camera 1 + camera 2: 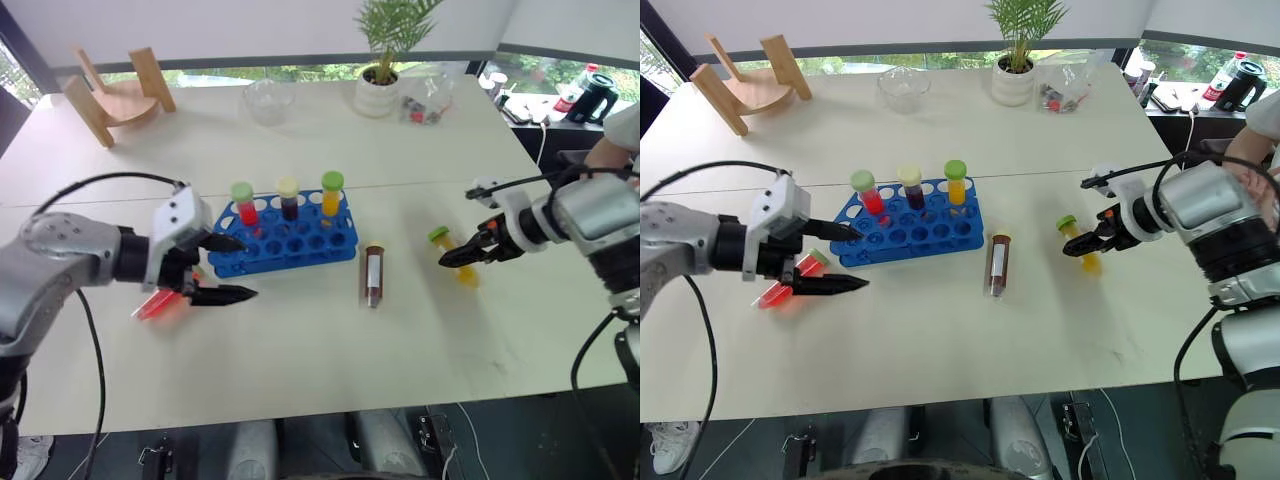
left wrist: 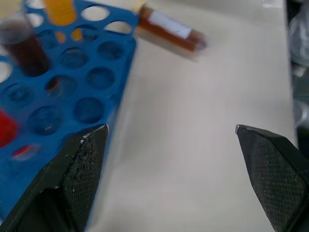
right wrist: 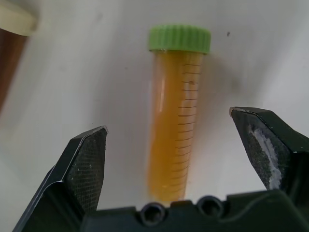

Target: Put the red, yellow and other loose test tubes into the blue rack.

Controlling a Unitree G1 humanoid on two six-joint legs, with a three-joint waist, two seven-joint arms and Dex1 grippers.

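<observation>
Both grippers spread wide and empty over a table with three tubes still loose

The blue rack [image 1: 285, 238] stands mid-table with a red, a dark and an orange tube upright along its back row. The left gripper [image 1: 232, 268], jaws wide apart and holding nothing, hangs by the rack's left end; the red tube [image 1: 160, 304] lies flat on the table [image 1: 300, 370] just below it, not gripped. A brown tube [image 1: 373, 275] lies on its side just right of the rack. Further right, the yellow tube [image 3: 176, 130] with a green cap lies flat between the fingers of the right gripper [image 1: 462, 254], which is fully spread and not touching it, with nothing in its grasp
</observation>
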